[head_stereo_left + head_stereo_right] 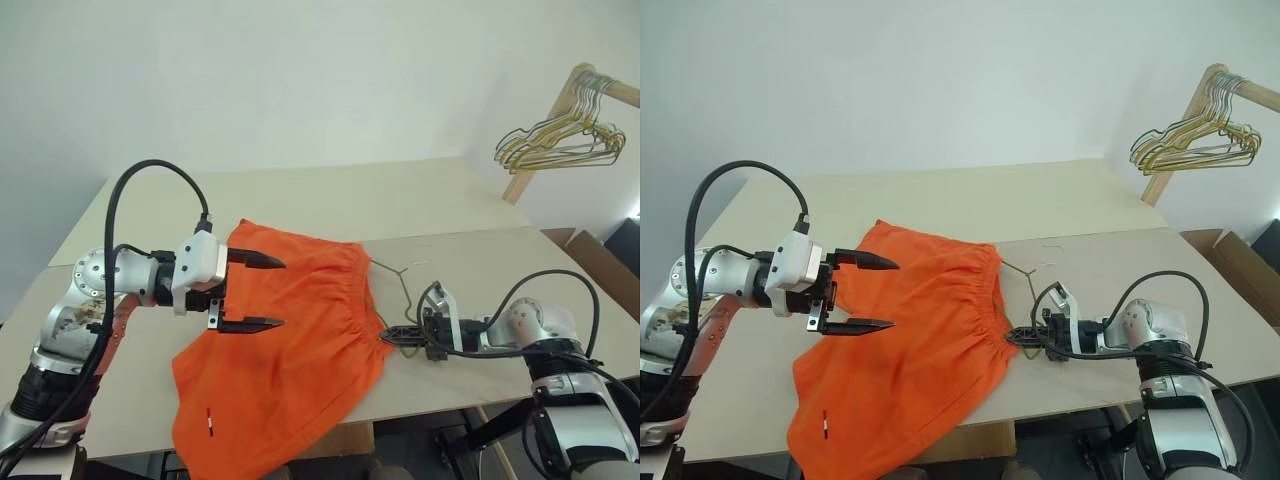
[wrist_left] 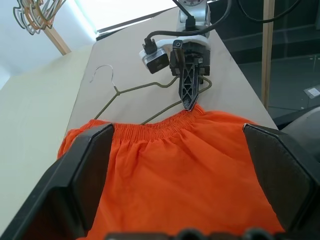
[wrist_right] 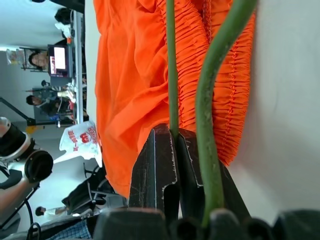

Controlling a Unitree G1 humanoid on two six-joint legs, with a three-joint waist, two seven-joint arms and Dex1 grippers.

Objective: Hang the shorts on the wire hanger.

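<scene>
At the waistband edge of the shorts (image 1: pixel 290 340), your right gripper (image 1: pixel 392 337) pinches the wire hanger (image 2: pixel 150 92) pressed shut, its long axis running along the waistband. Your left gripper (image 1: pixel 262 292) hovers spread wide above the fabric, nearer the shorts.

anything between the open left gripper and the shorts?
Nothing: the left gripper hovers open above the shorts with a bare gap beneath, seen in the left eye view.

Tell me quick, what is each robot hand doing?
Left end effector: open, empty, above the shorts.
Right end effector: shut on the wire hanger.
</scene>
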